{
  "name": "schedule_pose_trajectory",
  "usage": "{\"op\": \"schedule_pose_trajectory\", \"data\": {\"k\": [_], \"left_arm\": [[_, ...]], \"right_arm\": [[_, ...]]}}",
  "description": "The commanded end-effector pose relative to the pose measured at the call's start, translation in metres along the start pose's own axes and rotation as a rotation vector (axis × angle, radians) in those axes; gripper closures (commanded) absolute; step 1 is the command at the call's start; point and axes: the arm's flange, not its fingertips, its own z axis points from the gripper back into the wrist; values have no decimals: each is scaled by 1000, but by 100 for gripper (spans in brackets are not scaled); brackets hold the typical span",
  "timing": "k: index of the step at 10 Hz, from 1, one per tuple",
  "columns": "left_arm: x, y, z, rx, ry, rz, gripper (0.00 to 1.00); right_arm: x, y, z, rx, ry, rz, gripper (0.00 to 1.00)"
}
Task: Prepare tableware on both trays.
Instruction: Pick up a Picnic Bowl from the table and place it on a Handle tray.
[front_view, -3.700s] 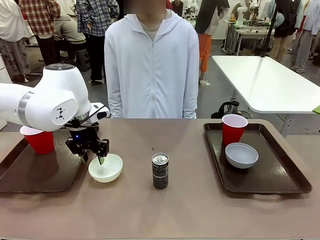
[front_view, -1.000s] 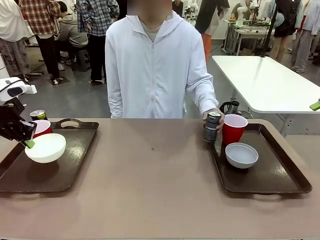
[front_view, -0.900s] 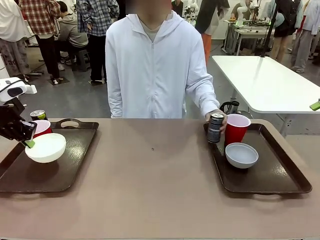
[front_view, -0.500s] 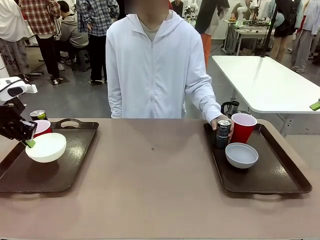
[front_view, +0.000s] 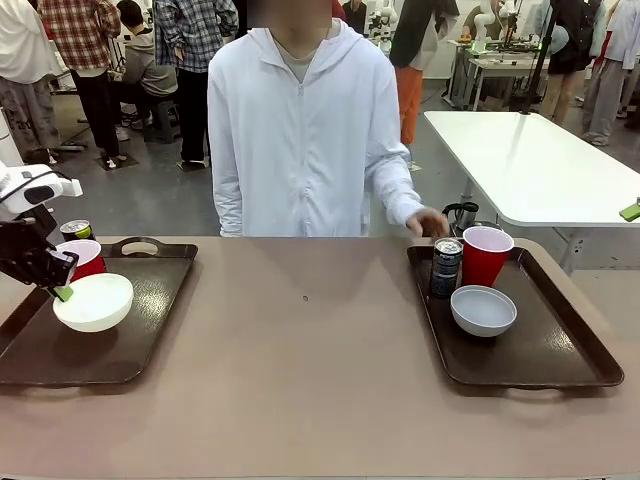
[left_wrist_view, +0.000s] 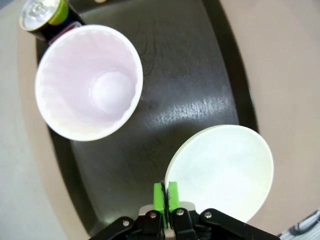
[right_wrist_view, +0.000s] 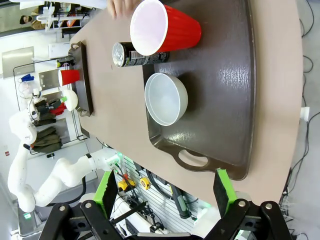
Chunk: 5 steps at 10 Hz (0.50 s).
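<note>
Pinching the rim of a pale bowl (front_view: 93, 301) between the green pads, my left jaws are pressed together on it over the left tray (front_view: 130, 350); whether the bowl is resting on the tray or hanging just above it I cannot tell. In the left wrist view the bowl (left_wrist_view: 220, 171) is lying beside a red cup (left_wrist_view: 89, 82), with a can (left_wrist_view: 44, 12) just behind that cup. My right jaws are standing spread wide off to the side of the right tray (right_wrist_view: 220, 95), gripping nothing. On that tray a second bowl (front_view: 483, 309), a red cup (front_view: 486, 255) and a dark can (front_view: 446, 267) are standing close together. The person's hand (front_view: 429, 222) is hovering just behind the can, apart from it, at the far edge of the worktop (front_view: 310, 390).
</note>
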Motion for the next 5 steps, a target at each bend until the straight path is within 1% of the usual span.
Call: {"op": "schedule_pose_trajectory", "data": {"k": [1, 5], "left_arm": [[8, 11, -23, 35, 10, -38, 96], [13, 12, -35, 35, 38, -29, 96]], "right_arm": [[0, 0, 0, 2, 6, 2, 0], [0, 0, 0, 2, 6, 2, 0]]}}
